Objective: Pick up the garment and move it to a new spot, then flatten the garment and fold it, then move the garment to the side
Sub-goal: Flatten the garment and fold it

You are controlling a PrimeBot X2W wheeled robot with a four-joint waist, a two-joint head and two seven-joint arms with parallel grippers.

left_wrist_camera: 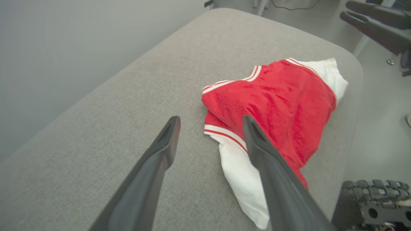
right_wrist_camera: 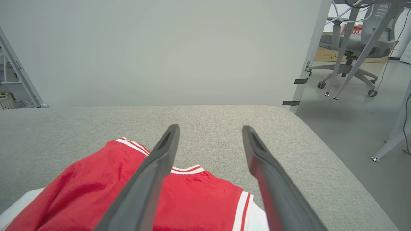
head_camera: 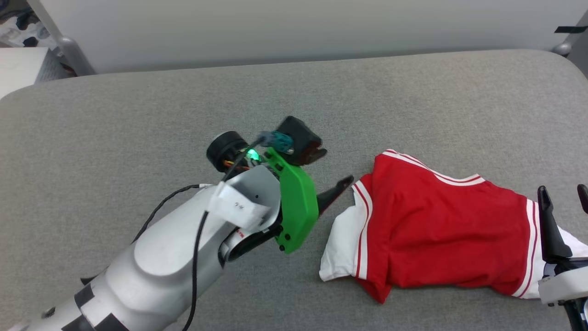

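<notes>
A red T-shirt [head_camera: 436,225] with white sleeves and red-and-white striped trim lies rumpled on the right part of a grey fabric-covered worktop [head_camera: 138,115]. Its collar faces the far edge, and one white sleeve sticks out at each end.

The left end effector [left_wrist_camera: 211,118] has its two dark fingers spread wide with nothing between them. It hangs just beside the shirt's left sleeve, and one fingertip [head_camera: 347,180] is close to the striped trim. A green cover [head_camera: 296,207] sits on that wrist.

The right end effector [head_camera: 562,188] is also spread wide and holds nothing. It is over the shirt's right sleeve, near the worktop's right edge, but does not touch the cloth. A pale wall [right_wrist_camera: 160,48] stands behind the worktop, with an office chair [right_wrist_camera: 353,41] on the floor off to the side.
</notes>
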